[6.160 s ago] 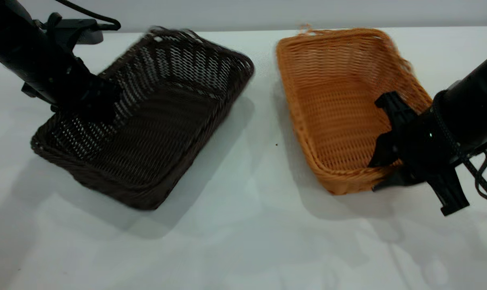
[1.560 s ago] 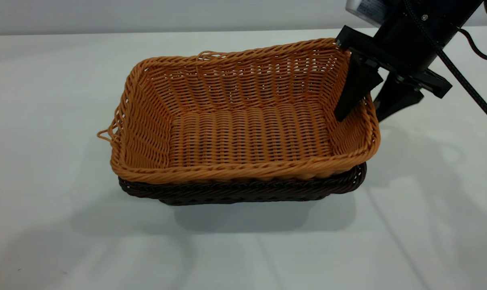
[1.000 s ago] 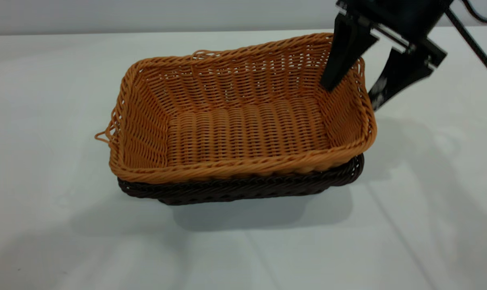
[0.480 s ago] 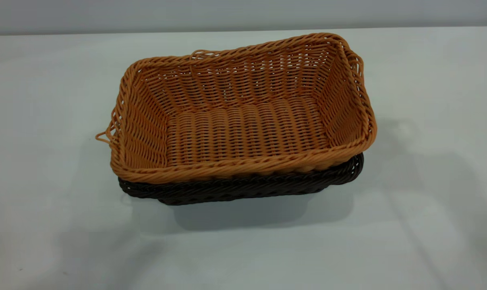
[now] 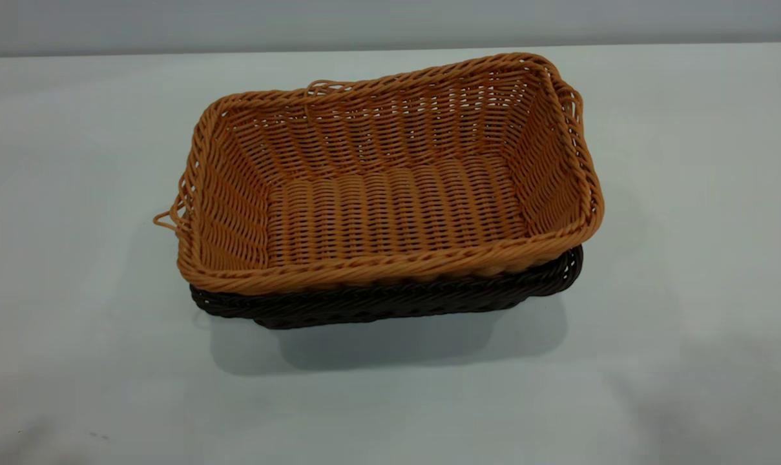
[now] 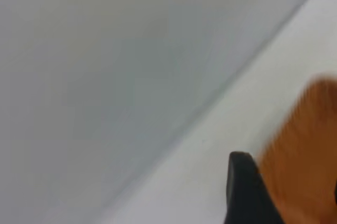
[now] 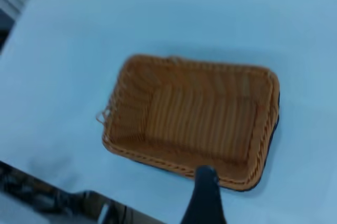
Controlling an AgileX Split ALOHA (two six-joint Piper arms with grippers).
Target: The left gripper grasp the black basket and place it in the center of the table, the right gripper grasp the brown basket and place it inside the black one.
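Brown basket (image 5: 390,206) nested in black basket (image 5: 390,303), mid-table (image 5: 73,161); left end effector part open, right's spread indiscernible.

Standing alone mid-table: rectangular orange-tan woven wicker basket (image 5: 390,187) nested in dark brown-black wicker basket (image 5: 390,302). Lying open on left, right, near and far sides: smooth pale grey-white tabletop (image 5: 687,258). Leaving the orange-tan interior open from above.

Neither arm appears in the exterior view. One dark fingertip of the left hand (image 6: 243,192) shows beside the brown basket (image 6: 310,145); the right hand (image 7: 205,197) hangs high above that basket, apparently withdrawn.
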